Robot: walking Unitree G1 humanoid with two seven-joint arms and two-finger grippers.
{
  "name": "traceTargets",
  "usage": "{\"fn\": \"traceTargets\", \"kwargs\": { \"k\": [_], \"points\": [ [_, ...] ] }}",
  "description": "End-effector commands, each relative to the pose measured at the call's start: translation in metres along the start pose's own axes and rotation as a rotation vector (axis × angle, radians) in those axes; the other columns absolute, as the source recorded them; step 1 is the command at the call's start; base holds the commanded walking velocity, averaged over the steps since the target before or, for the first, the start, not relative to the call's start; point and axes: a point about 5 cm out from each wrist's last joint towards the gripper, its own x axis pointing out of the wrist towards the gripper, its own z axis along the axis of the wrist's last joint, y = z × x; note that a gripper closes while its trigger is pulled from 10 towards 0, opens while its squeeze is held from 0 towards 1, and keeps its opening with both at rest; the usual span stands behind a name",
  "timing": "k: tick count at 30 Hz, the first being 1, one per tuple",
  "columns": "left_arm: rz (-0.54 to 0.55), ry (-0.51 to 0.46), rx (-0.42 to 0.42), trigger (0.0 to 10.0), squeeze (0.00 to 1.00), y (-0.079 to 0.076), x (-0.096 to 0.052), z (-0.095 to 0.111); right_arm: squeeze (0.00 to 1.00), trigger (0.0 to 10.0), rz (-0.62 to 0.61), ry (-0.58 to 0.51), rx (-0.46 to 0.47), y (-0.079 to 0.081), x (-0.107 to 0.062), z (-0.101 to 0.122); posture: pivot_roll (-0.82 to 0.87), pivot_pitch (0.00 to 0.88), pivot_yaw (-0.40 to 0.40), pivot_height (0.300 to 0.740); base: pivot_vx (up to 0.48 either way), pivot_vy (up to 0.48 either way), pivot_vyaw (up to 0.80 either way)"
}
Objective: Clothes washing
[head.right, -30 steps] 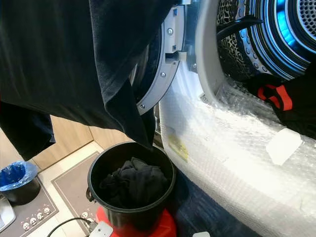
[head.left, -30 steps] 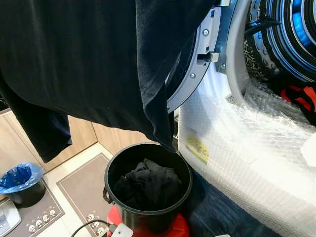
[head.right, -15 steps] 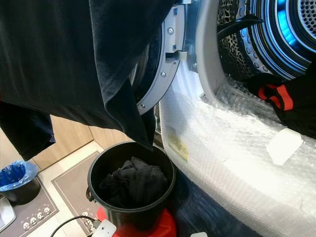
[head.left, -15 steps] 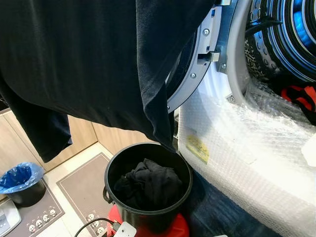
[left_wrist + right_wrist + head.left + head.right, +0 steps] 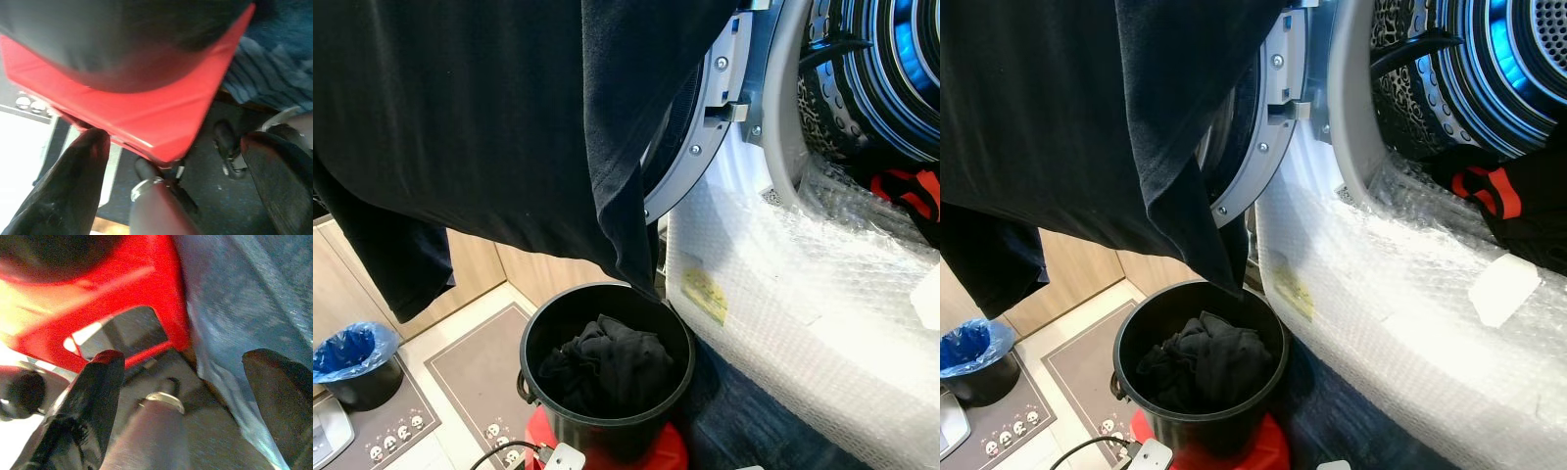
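A large black garment (image 5: 489, 117) hangs across the upper left, draped in front of the open washer door (image 5: 715, 108). Below it a black bucket (image 5: 533, 323) stands on a red stool (image 5: 671, 452) and holds a heap of dark clothes (image 5: 607, 362). The washer drum (image 5: 1498, 69) glows blue at the upper right, and a black-and-red item (image 5: 1489, 191) lies at its mouth. My left gripper (image 5: 173, 142) is open, low beside the red stool (image 5: 146, 117). My right gripper (image 5: 181, 362) is also open, near the stool (image 5: 146, 289) and a blue cloth (image 5: 234, 298).
Bubble wrap (image 5: 803, 294) covers the washer's front below the opening. A dark blue cloth (image 5: 744, 421) lies on the floor by the stool. A small bin with a blue bag (image 5: 352, 352) stands at lower left on a grey mat (image 5: 480, 372). A white part of my left arm shows by the stool.
The white part of my left arm and its cable by the stool have shifted slightly. The garment, bucket and washer stand as before.
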Motion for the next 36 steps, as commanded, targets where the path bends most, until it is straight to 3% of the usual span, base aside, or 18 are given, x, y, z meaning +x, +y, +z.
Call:
{"fn": "traceTargets", "kwargs": {
  "k": [1, 10, 36],
  "points": [
    [-0.023, 0.010, -0.020, 10.0, 0.00, -0.0031, -0.0008, -0.0047, 0.00, 10.0, 0.034, -0.016, 0.034, 0.0051, 0.0005, 0.0001, -0.09, 0.000, 0.036, 0.740, 0.000, 0.000, 0.00],
    [-0.001, 0.010, -0.093, 10.0, 0.00, -0.0019, -0.0012, -0.0067, 0.00, 10.0, 0.038, -0.008, 0.024, 0.0063, 0.0007, -0.0007, -0.09, 0.000, 0.028, 0.740, 0.000, 0.000, 0.00],
    [0.003, 0.030, -0.083, 10.0, 0.00, -0.0031, -0.0015, -0.0098, 0.00, 10.0, 0.014, -0.009, 0.047, 0.0038, -0.0002, -0.0028, -0.09, 0.000, 0.026, 0.740, 0.000, 0.000, 0.00]
  ]
}}
